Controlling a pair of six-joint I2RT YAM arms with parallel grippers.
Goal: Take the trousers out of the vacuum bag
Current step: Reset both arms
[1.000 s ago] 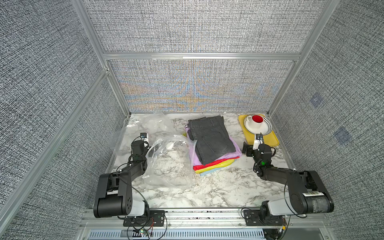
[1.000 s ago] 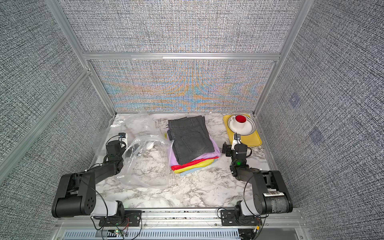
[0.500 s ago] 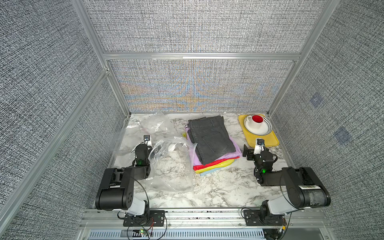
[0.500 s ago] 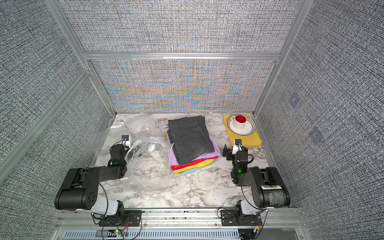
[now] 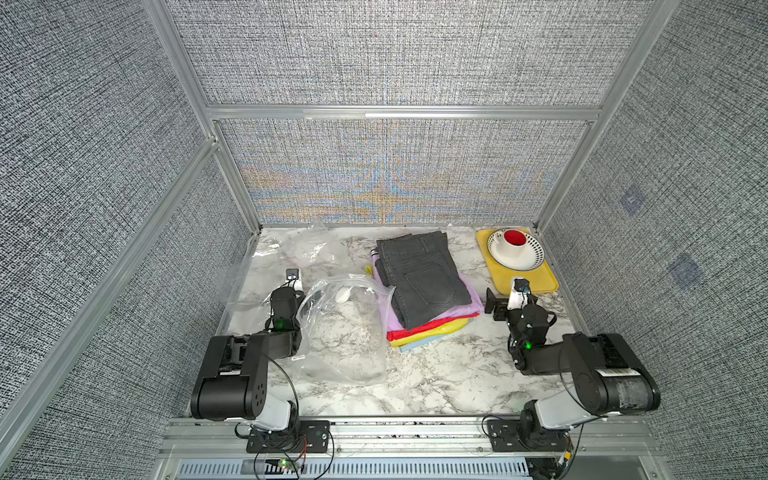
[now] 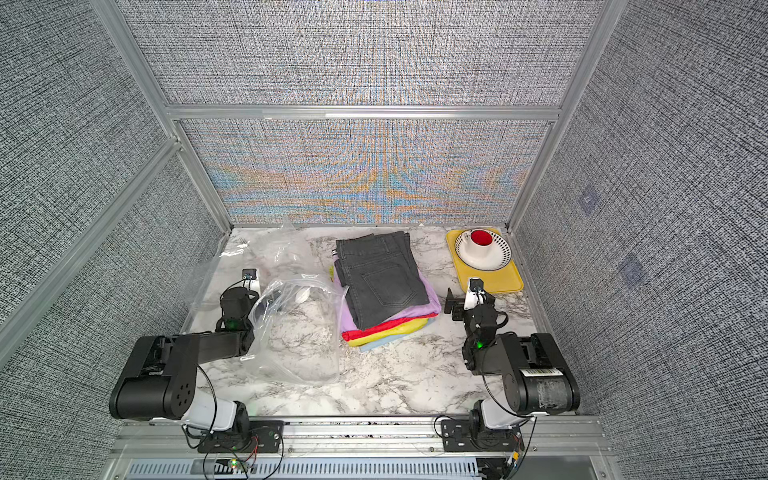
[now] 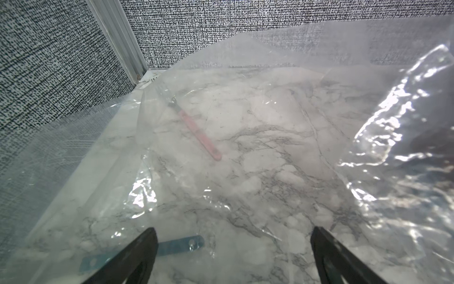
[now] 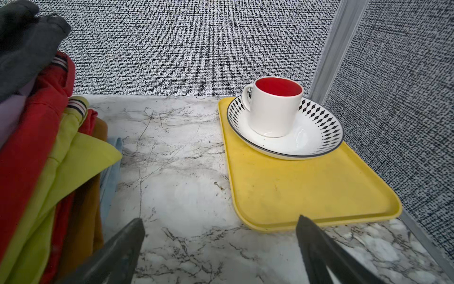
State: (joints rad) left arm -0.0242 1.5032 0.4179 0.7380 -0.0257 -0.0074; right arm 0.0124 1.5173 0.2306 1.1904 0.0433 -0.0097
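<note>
Lying folded in a pile on the marble table [image 5: 436,374], the trousers [image 5: 424,286] are outside the vacuum bag [image 5: 345,332], which sits crinkled just beside them. Your left gripper [image 7: 233,231] has its jaws spread wide with nothing between them, right by the clear plastic. Your right gripper [image 8: 219,220] is spread wide too and holds nothing, between the pile and the yellow tray [image 8: 307,191] with a cup [image 8: 275,108] in a bowl [image 8: 307,137].

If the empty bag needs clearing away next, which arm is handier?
Left. Its open gripper is at the bag; the right gripper is beyond the trousers, by the tray.
</note>
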